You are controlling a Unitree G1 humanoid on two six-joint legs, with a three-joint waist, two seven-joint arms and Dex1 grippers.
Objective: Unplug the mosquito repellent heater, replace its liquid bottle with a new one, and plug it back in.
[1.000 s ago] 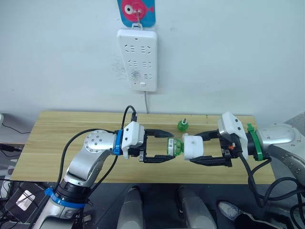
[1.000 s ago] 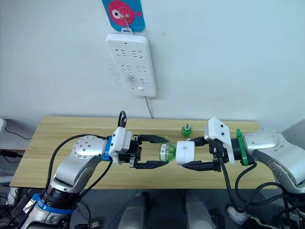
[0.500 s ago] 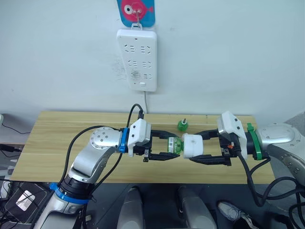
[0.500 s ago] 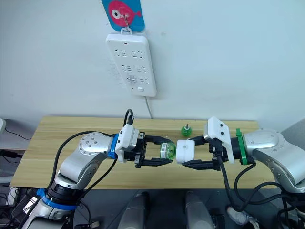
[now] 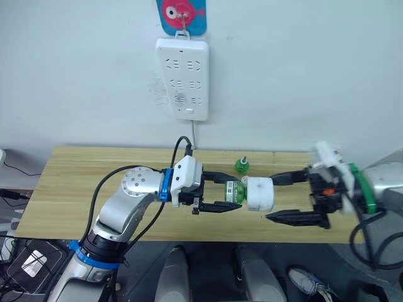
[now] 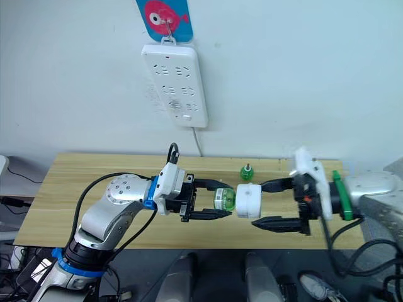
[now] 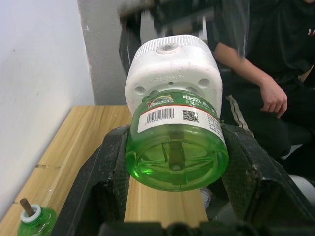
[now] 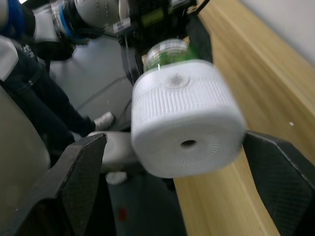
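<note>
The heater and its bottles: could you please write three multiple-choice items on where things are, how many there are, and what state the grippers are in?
1. Where is the spare green bottle?
A. standing on the wooden table
B. hanging on the power strip
C. in the right gripper

2. How many green bottles are in view?
A. one
B. two
C. three

3. What holds the bottle in the heater?
A. both grippers
B. the right gripper alone
C. the left gripper alone

Answers:
1 A: it stands upright on the table behind the mosquito repellent heater.
2 B: one sits in the heater, one stands on the table.
3 C: the left gripper's fingers clamp the bottle, while the right gripper's fingers stand open and clear of the heater.
</note>
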